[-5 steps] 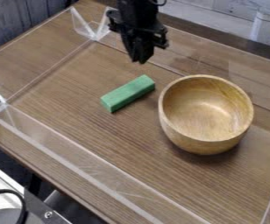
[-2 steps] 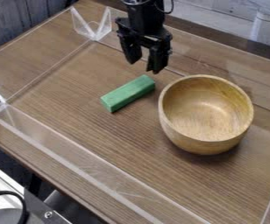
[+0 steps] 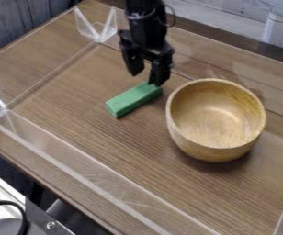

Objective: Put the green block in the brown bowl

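Note:
The green block (image 3: pixel 130 100) lies flat on the wooden table, slanting from lower left to upper right. Just right of it stands the brown bowl (image 3: pixel 215 118), upright with nothing inside. My gripper (image 3: pixel 145 73) points straight down over the block's upper right end, its two black fingers spread open with nothing between them. The fingertips hang a little above the block.
A clear plastic wall (image 3: pixel 71 156) runs around the table, with its near edge along the lower left and another pane behind the arm. The wooden table (image 3: pixel 71 92) stretches left of the block.
The gripper went from shut to open and came down and slightly left, closer to the green block's upper end. Block and bowl stayed put.

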